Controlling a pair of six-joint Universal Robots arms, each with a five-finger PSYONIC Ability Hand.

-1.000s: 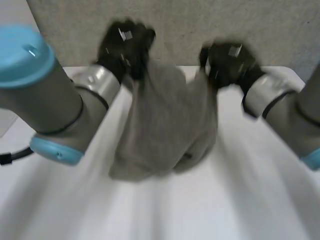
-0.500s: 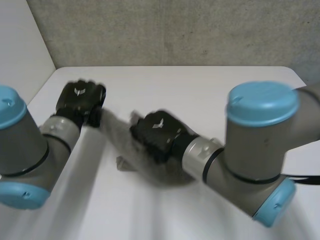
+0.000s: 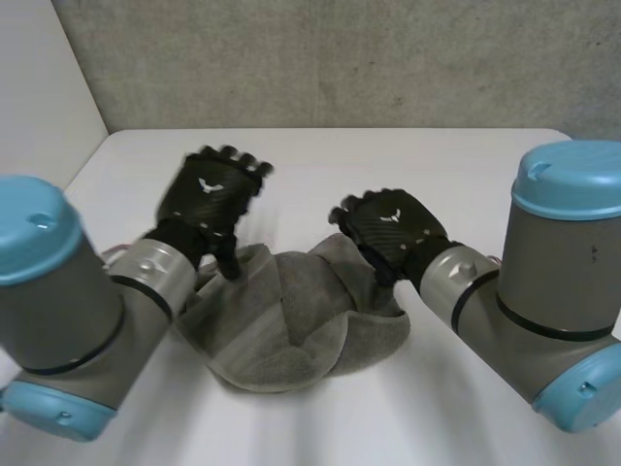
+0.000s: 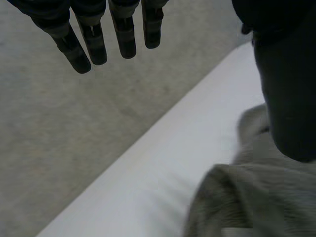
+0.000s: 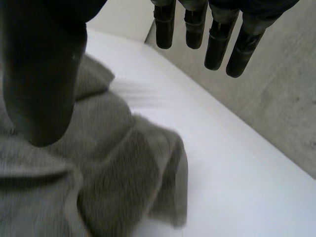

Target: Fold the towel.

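Head view: the towel (image 3: pixel 281 330) is seen crumpled between the left hand (image 3: pixel 215 194) and right hand (image 3: pixel 393 228), equally near both. Left wrist view: fingers (image 4: pixel 94 42) are held straight, nothing gripped, towel beneath the thumb. Right wrist view: fingers (image 5: pixel 217 44) are likewise extended and empty, towel under the palm.

One towel (image 3: pixel 281 335), one table (image 3: pixel 437 165); left hand (image 3: pixel 213 194) plus right hand (image 3: pixel 393 228), two total.

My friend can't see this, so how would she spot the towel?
Look at the white table in front of the grey wall. Between the left hand and the right hand, both black, lies the towel. It is the only soft thing there: a grey-brown, crumpled heap.
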